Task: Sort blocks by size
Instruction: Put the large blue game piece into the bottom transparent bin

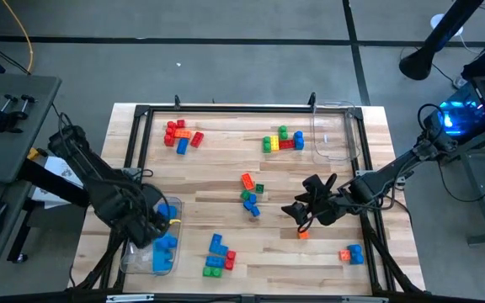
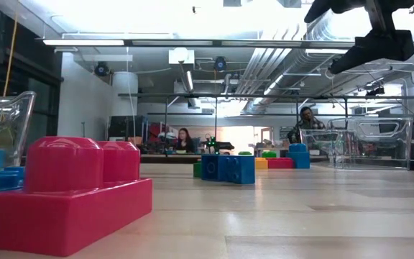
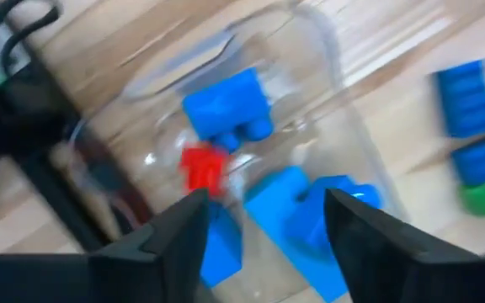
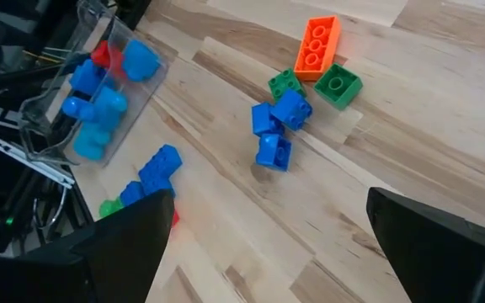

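The left gripper point(image 1: 160, 225) hangs over the near-left tub point(image 1: 138, 263) at the front edge of the tabletop point(image 1: 226, 181). Its jaws are spread and empty; through its wrist camera the two dark fingers point(image 3: 175, 236) frame the tub point(image 3: 327, 143) below, which holds several blue blocks point(image 3: 226, 105) and one red one point(image 3: 202, 168).

The right gripper point(image 1: 303, 207) sits raised above the middle-right of the tabletop, jaws wide apart, holding nothing. Beneath and ahead of it lies the centre cluster point(image 1: 250, 195): an orange block point(image 4: 318, 46), two green ones point(image 4: 338, 86) and a few small blue ones point(image 4: 274, 126) touching each other. A small orange piece point(image 1: 302, 235) lies just near that gripper.

Other blocks are scattered in groups: red with orange and blue at the far left point(image 1: 181, 135), a green-yellow-red-blue row point(image 1: 282, 141) beside the far-right tub point(image 1: 333, 130), a blue-green-red bunch point(image 1: 219, 255) at the near middle, and an orange-blue pair point(image 1: 350, 253) near right.

From table height a big red block point(image 2: 70, 194) looms close, and people sit in the room behind.
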Controlling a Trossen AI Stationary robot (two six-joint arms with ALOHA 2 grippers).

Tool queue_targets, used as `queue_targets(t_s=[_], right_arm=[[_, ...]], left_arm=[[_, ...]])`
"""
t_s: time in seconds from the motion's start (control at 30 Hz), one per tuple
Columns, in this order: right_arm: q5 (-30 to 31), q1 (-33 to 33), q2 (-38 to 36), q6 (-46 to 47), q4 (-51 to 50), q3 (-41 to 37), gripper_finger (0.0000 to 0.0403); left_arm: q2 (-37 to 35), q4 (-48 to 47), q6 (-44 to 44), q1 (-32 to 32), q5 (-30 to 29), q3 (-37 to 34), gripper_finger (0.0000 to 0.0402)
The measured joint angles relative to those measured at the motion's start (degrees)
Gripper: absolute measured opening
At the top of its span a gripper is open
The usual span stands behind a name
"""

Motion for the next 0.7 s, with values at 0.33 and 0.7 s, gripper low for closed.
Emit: queue_targets(t_s=[0.33, 0.7], right_arm=[[-5.81, -3.87, 0.03, -5.68, 10.47, 0.0, 0.0389], [-9.33, -7.92, 0.23, -12.74, 4.83, 5.74, 0.0389]], left_arm=[[-5.98, 17.69, 11.48, 0.52, -24.73, 0.0, 0.0265], [-3.68, 38.64, 33.83, 5.84, -32.64, 0.04, 0.0266]])
